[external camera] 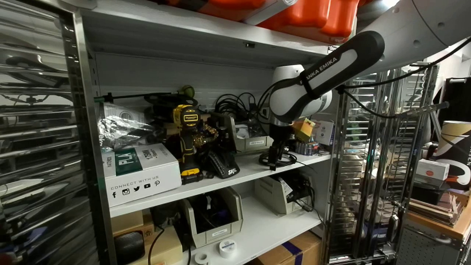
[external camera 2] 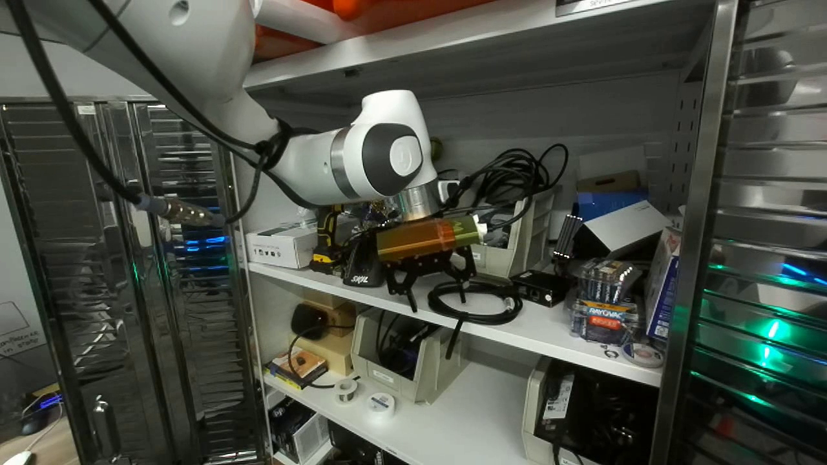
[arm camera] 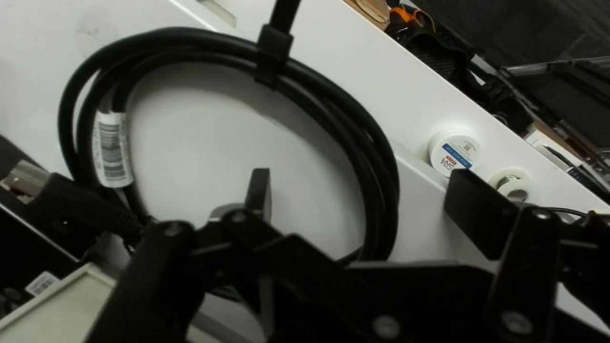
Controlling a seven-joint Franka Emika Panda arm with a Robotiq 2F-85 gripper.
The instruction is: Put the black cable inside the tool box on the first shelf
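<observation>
The black cable lies coiled on the white shelf. It also shows in an exterior view and large in the wrist view, with a black strap and a white label. My gripper is open and empty. One finger is inside the loop and the other outside it, with the coil's side between them. The gripper also shows low over the shelf in an exterior view. A beige open bin stands on the same shelf behind the cable. Which bin is the tool box I cannot tell.
A yellow-black drill, a SKIL charger and a white box stand on this shelf. A small black device and batteries are at its other end. Bins stand on the shelf below. A shelf board hangs above.
</observation>
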